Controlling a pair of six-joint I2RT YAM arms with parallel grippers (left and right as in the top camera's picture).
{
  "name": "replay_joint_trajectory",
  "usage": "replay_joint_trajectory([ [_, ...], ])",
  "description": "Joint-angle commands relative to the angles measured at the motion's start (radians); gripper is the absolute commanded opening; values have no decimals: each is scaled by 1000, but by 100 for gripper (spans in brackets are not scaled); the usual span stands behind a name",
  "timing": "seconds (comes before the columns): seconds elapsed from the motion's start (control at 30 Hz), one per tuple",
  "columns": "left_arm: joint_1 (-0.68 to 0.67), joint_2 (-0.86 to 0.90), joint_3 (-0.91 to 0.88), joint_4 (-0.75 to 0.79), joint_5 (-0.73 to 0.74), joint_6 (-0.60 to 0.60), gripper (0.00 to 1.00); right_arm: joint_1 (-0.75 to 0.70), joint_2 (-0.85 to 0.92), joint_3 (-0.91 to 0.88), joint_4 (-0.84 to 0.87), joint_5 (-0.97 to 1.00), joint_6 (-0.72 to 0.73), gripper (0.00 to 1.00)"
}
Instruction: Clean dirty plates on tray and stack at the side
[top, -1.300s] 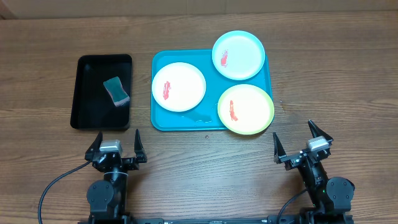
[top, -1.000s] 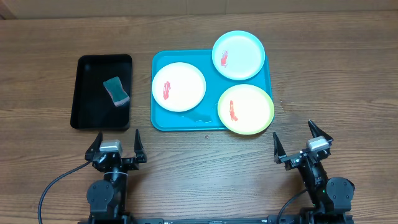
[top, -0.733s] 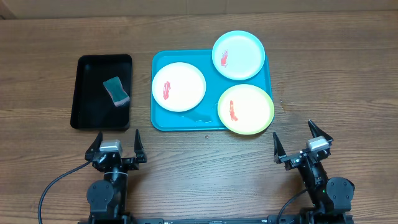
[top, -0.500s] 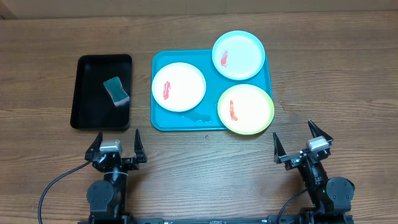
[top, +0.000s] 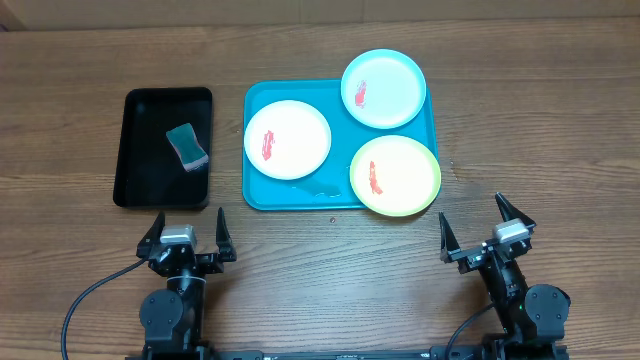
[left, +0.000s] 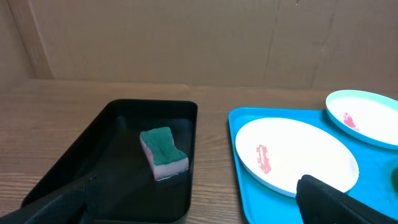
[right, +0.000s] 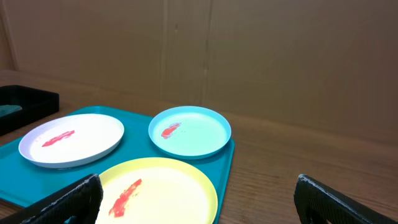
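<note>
While the turquoise tray (top: 290, 90) is sitting mid-desk (top: 80, 60), it's carrying the white plate (top: 287, 139) on its left side, the blue-rimmed plate (top: 384, 88) hanging over the far right corner, and the yellow-green plate (top: 395, 176) overlapping the near right rim, each one wearing a red smear (top: 267, 143). Off to the left, the black tray (top: 140, 150) is holding a green-topped sponge (top: 187, 145) lying flat. Compared with a second back, nothing is shifting, everything is staying put. The left gripper (top: 188, 215) and right gripper (top: 471, 208) are both standing spread wide at the near edge, gripping nothing, apart from the tray. The wood-grain desk is backing onto a plain brown wall (right: 280, 50).
</note>
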Motion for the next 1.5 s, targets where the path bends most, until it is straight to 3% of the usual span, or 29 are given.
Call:
replay_joint_trajectory([
  [0.0,7,-12,-5,2,11,19,100,4,-10,-11,5,6,0,100],
  [0.67,7,-12,-5,8,16,-8,100,4,-10,-11,10,6,2,100],
  [0.9,7,-10,43,2,161,-39,100,4,-10,3,72,-52,110,100],
  [1.13,7,148,321,-229,135,-39,100,4,100,188,36,-97,136,100],
  [1.3,7,422,603,-370,138,-55,100,4,352,434,-61,-168,137,100],
  [1.47,7,741,961,-616,138,-57,100,4,648,770,-286,-235,136,100],
])
